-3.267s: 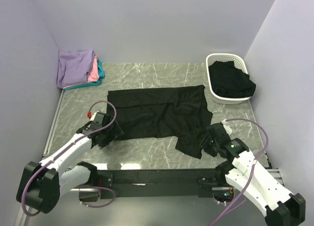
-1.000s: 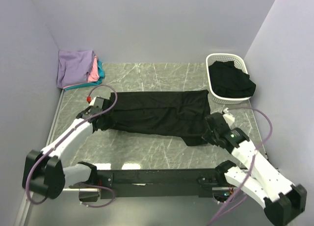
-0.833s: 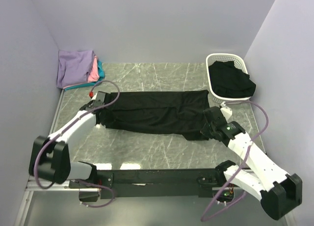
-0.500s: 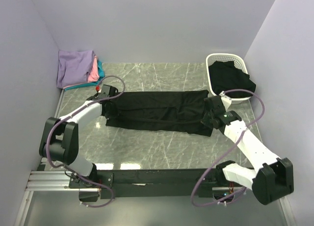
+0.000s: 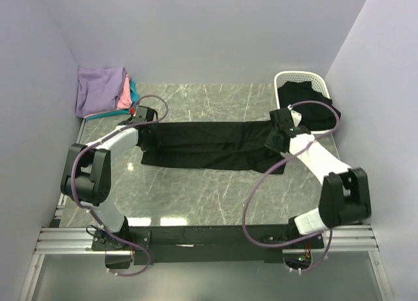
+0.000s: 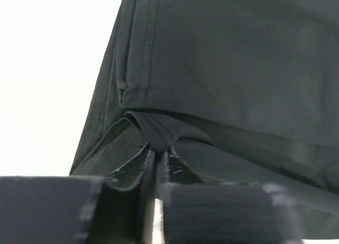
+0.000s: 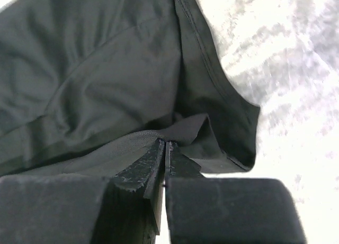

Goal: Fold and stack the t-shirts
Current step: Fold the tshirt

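Left gripper (image 6: 158, 153): clenched on a pinch of hem of the black t-shirt (image 5: 209, 146), which stretches rightward from it as a flat band.
Right gripper (image 7: 165, 146): clamped on the same shirt's opposite end.
Step, judged: lengthwise half-fold.
Next: lay both carried corners down square, then release.

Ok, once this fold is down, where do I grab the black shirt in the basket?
I'd bring the right tool straight down on the black shirt where it heaps over the basket's right rim. The cloth spills past the wall there, so the wall likely won't block the fingers.
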Tool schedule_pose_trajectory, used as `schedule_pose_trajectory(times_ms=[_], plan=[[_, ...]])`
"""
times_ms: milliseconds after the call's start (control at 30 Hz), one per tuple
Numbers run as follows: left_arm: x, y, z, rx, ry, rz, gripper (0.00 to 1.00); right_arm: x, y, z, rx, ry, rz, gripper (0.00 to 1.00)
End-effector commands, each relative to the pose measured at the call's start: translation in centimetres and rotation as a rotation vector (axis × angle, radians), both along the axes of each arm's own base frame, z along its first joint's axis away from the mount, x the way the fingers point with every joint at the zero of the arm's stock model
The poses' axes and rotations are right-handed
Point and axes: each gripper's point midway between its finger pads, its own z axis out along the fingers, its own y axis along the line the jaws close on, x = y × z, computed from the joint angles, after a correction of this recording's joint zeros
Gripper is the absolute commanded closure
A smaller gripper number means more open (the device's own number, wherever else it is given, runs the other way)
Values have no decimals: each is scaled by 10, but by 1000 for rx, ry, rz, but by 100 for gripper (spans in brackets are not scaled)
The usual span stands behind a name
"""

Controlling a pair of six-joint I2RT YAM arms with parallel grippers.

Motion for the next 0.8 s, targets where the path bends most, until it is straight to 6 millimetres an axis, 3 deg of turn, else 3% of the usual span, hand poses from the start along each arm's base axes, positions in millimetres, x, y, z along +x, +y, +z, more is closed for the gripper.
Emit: schedule_pose_trajectory(times_ms=[0, 33, 67, 100, 133, 167, 200, 233, 400, 633, 767], plan=[[13, 2, -1, 5, -12, -15, 84, 33, 1, -3, -15, -9, 23, 89], [15, 2, -2, 8, -13, -20, 79, 37, 0, -5, -23, -6, 22, 84], [15, 3, -3, 11, -10, -21, 34, 46, 2, -7, -24, -9, 30, 76], [15, 4, -5, 18, -4, -19, 1, 52, 2, -6, -34, -19, 54, 72], [17, 9, -4, 39, -11, -4, 0, 58, 3, -3, -37, -35, 62, 69], [18, 9, -3, 42, -17, -7, 1, 67, 0, 4, -59, -54, 50, 48], [20, 9, 0, 43, -31, -8, 1, 70, -2, 6, -72, -63, 54, 38], [21, 11, 3, 53, -40, 0, 1, 75, -2, 11, -79, -80, 55, 34], [27, 13, 30, 49, -124, 17, 1, 74, -10, 33, -111, -118, 46, 30], [23, 12, 50, 28, -170, 12, 1, 30, 26, 9, 98, -43, 162, 30], [20, 6, 60, -11, -200, -4, 1, 2, 35, -4, 177, -33, 172, 30]])
